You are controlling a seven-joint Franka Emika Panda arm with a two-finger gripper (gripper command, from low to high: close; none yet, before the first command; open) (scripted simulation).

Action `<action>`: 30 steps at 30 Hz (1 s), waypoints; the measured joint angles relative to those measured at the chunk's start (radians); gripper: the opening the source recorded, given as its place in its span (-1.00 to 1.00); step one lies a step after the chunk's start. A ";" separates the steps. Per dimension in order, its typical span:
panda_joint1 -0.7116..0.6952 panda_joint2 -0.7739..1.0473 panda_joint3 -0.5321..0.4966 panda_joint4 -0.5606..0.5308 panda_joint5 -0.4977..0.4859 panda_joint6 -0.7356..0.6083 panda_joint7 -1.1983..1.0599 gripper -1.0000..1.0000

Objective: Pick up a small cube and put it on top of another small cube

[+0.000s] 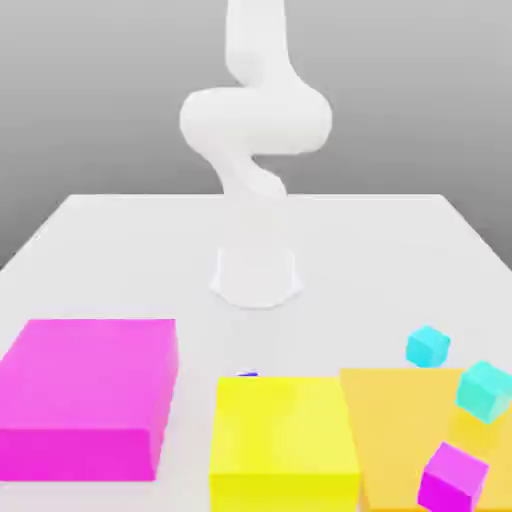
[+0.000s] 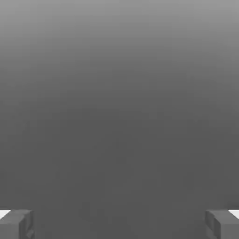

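Observation:
The small cube is tiny and bright cyan-blue. It sits at the exterior view's right, just behind the far edge of a big orange block. A slightly greener turquoise small cube lies nearer, at the orange block's right edge. A small magenta cube rests at the front right. My white arm stands folded at the back of the table, far from these cubes. In the hand view my gripper is open, its grey fingertips wide apart with nothing between them, facing a plain grey background.
A big magenta block fills the front left. A big yellow block stands front centre beside the orange one. A small dark blue sliver peeks out behind the yellow block. The white table stretches back toward the arm's base.

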 joint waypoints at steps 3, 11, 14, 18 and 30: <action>0.063 0.087 0.029 -0.061 0.044 0.061 -0.008 0.00; 0.219 0.306 0.140 -0.217 0.133 0.215 -0.011 0.00; 0.274 0.387 0.191 -0.275 0.152 0.273 -0.001 0.00; 0.336 0.496 0.268 -0.354 0.158 0.354 0.026 0.00; 0.543 0.871 0.238 -0.493 -0.261 0.628 0.388 0.00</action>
